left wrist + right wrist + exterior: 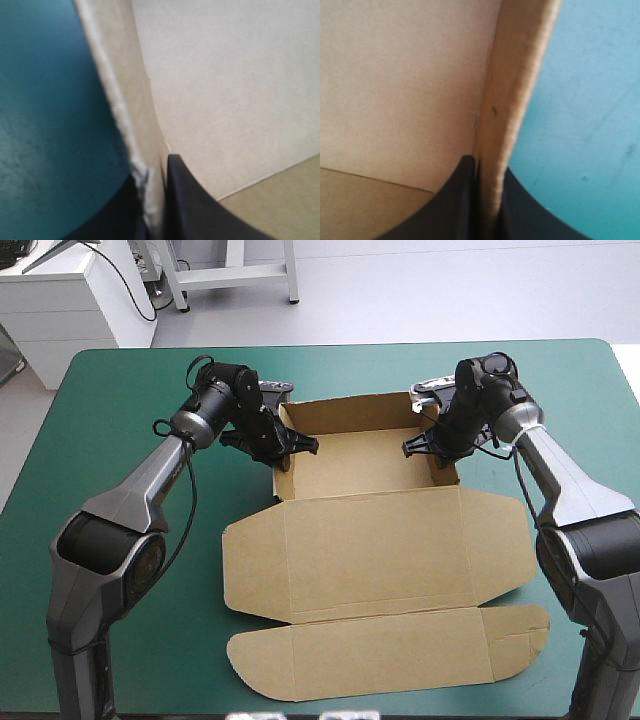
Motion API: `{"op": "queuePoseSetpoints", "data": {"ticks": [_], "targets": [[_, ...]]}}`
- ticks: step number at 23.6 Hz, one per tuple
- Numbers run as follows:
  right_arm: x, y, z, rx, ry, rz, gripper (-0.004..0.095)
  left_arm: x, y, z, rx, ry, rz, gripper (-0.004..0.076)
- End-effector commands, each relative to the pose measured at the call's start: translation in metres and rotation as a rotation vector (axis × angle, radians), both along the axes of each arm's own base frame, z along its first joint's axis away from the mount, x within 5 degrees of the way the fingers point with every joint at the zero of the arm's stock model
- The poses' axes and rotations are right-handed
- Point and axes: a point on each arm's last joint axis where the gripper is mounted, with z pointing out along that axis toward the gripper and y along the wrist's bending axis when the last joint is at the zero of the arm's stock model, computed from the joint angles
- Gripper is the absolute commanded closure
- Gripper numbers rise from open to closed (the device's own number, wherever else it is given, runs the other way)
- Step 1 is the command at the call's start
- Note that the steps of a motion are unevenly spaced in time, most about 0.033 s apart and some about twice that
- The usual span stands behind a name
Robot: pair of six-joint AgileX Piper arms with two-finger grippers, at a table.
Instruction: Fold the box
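- Box (pixel 370 540) lay mid-desk (pixel 120 390) — far tray walls raised, lid flat toward near edge.
- Left fingers (pixel 200 210) clamped its left wall; right fingers (pixel 455 210) clamped its right wall.
- Judged roughly halfway — lid unfolded.

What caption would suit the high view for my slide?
Left gripper and right gripper pinch opposite sides of the brown box, lid flat on the teal-green table.
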Motion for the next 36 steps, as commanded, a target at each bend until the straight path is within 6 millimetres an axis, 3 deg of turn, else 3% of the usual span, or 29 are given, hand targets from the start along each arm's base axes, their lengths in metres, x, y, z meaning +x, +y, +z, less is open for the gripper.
{"op": "queuePoseSetpoints", "data": {"ticks": [1,4,8,10,16,20,24,26,29,32,36], "targets": [[-0.006,0.011,0.023,0.064,-0.064,0.055,0.0718,-0.013,-0.003,0.033,-0.054,-0.051,-0.086,0.0673],[-0.007,0.011,0.023,0.065,-0.059,0.055,0.0516,-0.013,-0.004,0.034,-0.068,-0.045,-0.086,0.0562],[-0.007,0.011,0.023,0.065,-0.058,0.054,0.0251,-0.016,-0.005,0.038,-0.09,-0.045,-0.087,0.0315],[-0.006,0.009,0.025,0.064,-0.062,0.051,0.0231,-0.017,-0.003,0.043,-0.081,-0.063,-0.087,0.0264],[-0.012,-0.001,0.046,0.07,-0.119,0.042,0.0231,-0.022,0.005,0.059,-0.044,-0.12,-0.084,0.0263],[-0.023,-0.022,0.075,0.071,-0.193,0.01,0.0231,-0.031,0.02,0.085,0.035,-0.219,-0.055,0.0263],[-0.033,-0.029,0.098,0.066,-0.279,0.028,0.0234,-0.058,0.036,0.132,0.033,-0.349,-0.064,0.0303],[-0.034,-0.029,0.1,0.062,-0.286,0.039,0.0234,-0.084,0.047,0.165,0.01,-0.444,-0.089,0.0372],[-0.032,-0.029,0.101,0.07,-0.309,0.036,0.0234,-0.117,0.062,0.193,0.009,-0.534,-0.124,0.0491],[-0.031,-0.029,0.102,0.073,-0.327,0.035,0.0235,-0.139,0.077,0.196,0.064,-0.56,-0.131,0.0614],[-0.03,-0.028,0.101,0.073,-0.327,0.034,0.0235,-0.161,0.095,0.177,0.17,-0.523,-0.125,0.072]]}}
